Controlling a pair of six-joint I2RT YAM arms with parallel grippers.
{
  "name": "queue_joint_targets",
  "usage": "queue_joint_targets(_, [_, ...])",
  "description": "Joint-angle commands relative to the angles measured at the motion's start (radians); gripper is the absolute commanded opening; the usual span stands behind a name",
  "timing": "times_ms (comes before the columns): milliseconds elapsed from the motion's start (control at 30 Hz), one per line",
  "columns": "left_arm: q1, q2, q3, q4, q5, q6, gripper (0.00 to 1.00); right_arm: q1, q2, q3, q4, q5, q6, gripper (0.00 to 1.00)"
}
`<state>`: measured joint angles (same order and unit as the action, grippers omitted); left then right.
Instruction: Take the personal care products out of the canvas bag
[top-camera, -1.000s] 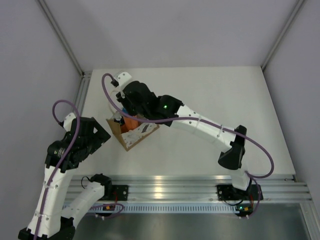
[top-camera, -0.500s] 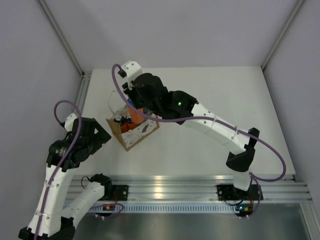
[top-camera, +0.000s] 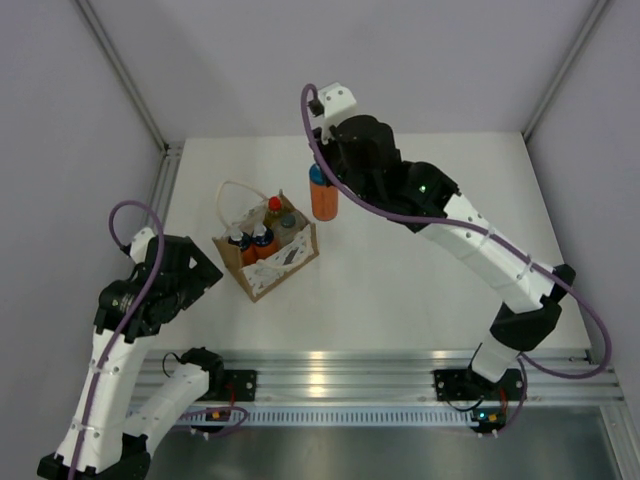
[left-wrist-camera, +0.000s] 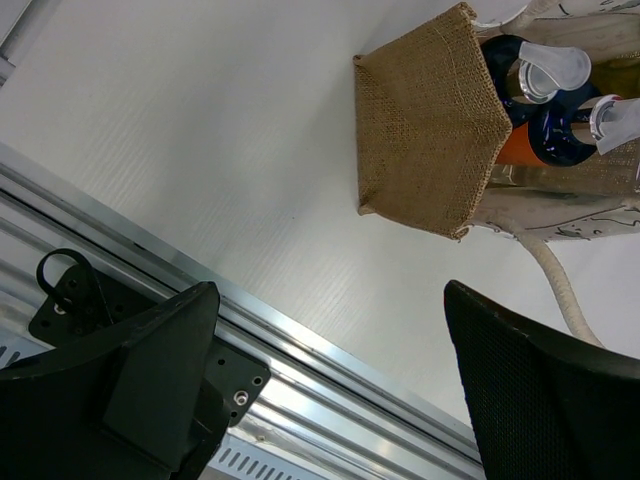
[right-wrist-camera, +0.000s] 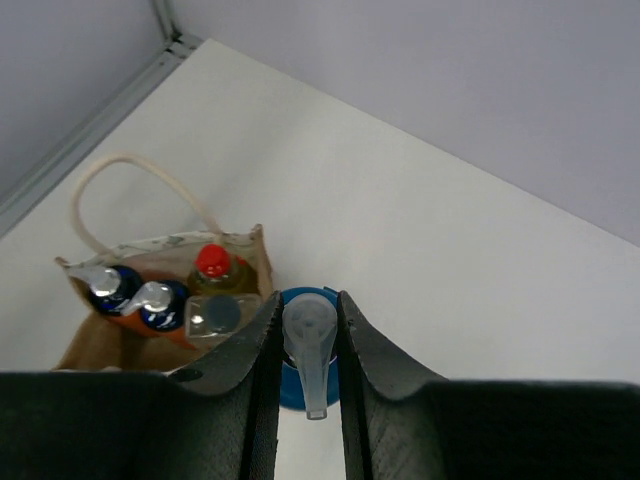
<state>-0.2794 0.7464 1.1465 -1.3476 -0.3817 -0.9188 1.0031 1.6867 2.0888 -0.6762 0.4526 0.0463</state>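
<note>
The tan canvas bag (top-camera: 268, 262) stands left of the table's middle with its white loop handle lying behind it. It holds two orange bottles with blue caps (top-camera: 249, 241), a yellow bottle with a red cap (top-camera: 274, 205) and a pale bottle with a dark cap (top-camera: 288, 224). My right gripper (top-camera: 318, 175) is shut on the pump top of a third orange bottle (top-camera: 324, 198) and holds it in the air, behind and right of the bag. In the right wrist view the pump (right-wrist-camera: 308, 345) sits between my fingers (right-wrist-camera: 243, 345). My left gripper (top-camera: 190, 262) is open and empty, left of the bag.
An aluminium rail (top-camera: 360, 370) runs along the table's near edge and another (top-camera: 165, 180) along its left side. Grey walls close in the back and both sides. In the left wrist view the bag's woven side (left-wrist-camera: 425, 130) shows above the rail.
My right gripper has lifted an orange bottle out of the bag and carried it up and to the right. The left arm has not moved.
</note>
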Motion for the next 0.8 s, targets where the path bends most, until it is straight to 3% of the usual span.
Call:
queue_joint_targets(0, [-0.001,-0.002,-0.01,-0.021,0.004,-0.009,0.98,-0.087,-0.094,-0.056,0.089,0.012,0.02,0.0])
queue_joint_targets(467, [-0.001,-0.005,-0.007,-0.019,0.015,0.001,0.98,-0.366,-0.245,-0.518,0.316,-0.117,0.081,0.0])
queue_joint_targets(767, [-0.001,-0.01,-0.002,-0.022,0.02,0.008,0.98,-0.451,-0.222,-0.651,0.408,-0.167,0.116,0.0])
